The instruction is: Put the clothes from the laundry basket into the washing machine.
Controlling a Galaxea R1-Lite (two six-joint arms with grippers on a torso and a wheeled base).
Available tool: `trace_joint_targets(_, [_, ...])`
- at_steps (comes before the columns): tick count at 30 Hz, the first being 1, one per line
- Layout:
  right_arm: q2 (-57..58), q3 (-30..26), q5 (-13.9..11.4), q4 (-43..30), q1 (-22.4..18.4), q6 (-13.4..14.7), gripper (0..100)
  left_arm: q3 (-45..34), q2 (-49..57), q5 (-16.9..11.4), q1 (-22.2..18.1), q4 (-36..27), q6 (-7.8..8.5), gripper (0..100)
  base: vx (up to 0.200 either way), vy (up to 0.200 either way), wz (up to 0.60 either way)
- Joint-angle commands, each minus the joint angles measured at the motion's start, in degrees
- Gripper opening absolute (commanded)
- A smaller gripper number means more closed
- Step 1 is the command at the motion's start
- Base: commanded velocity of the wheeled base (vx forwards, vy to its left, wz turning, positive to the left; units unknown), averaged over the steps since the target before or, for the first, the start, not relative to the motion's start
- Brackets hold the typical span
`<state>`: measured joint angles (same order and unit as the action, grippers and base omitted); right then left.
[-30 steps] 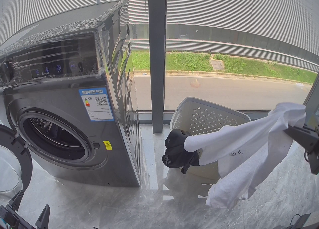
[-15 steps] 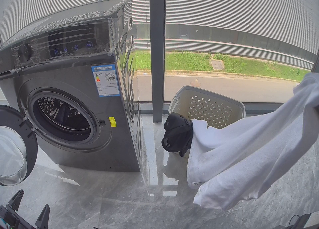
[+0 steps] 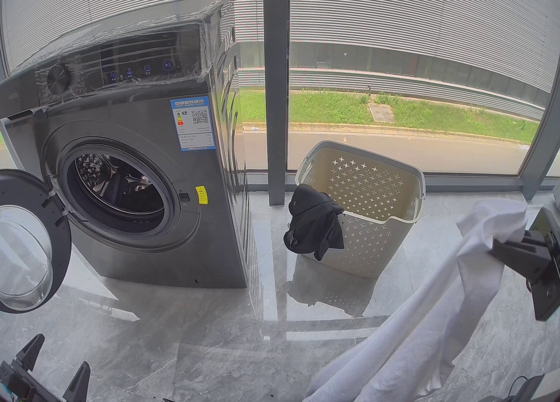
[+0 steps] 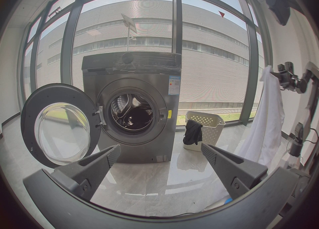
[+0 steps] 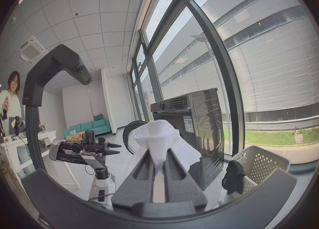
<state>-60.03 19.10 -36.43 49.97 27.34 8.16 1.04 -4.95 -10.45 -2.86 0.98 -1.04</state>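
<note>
Washing machine (image 3: pixel 146 146) sits at ten o'clock in the head view, grey, its top and control panel wrapped in clear film. Its round door (image 3: pixel 26 251) is swung wide out toward nine o'clock, and the drum opening (image 3: pixel 116 187) gapes, facing the robot. Down at seven o'clock, low over the marble floor (image 3: pixel 192 333), there's the left end effector (image 3: pixel 59 352): fingers spread well apart, nothing between them.

Across to the middle now, where a dark window post (image 3: pixel 276 71) stands just past the machine's right side. Right of that post, at about four o'clock, the laundry basket (image 3: pixel 379 234) stands upright on the floor by the glass, cream plastic with star cut-outs. A black garment (image 3: pixel 314 221) is draped over its rim at the nine o'clock side, hanging down the outside wall toward the machine.

And over at three o'clock, the right end effector (image 3: pixel 499 247) has its fingers pressed together on a white garment (image 3: pixel 443 316), pinching a bunched fold at the top! The cloth hangs from that grip in a long drape, running down toward five o'clock, well apart from the basket and far from the drum. From the right wrist, the white fold puffs out above the closed fingers.
</note>
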Motion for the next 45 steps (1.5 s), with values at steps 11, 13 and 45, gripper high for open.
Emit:
trace_joint_targets(11, [-16.97,11.4,5.4,0.13,4.39,-3.5,0,29.37,-14.65,-12.4,5.24,2.63,4.64,100,0.0,0.0,0.0])
trace_joint_targets(13, [-19.25,13.5,7.42,0.13,4.74,-3.23,0,37.46,-22.65,-20.05,8.93,2.45,4.55,100,0.0,0.0,0.0])
trace_joint_targets(45, [-33.84,39.17,35.28,0.04,7.11,3.45,0,32.45,-84.87,-33.06,37.85,45.61,17.56,100,0.0,0.0,0.0])
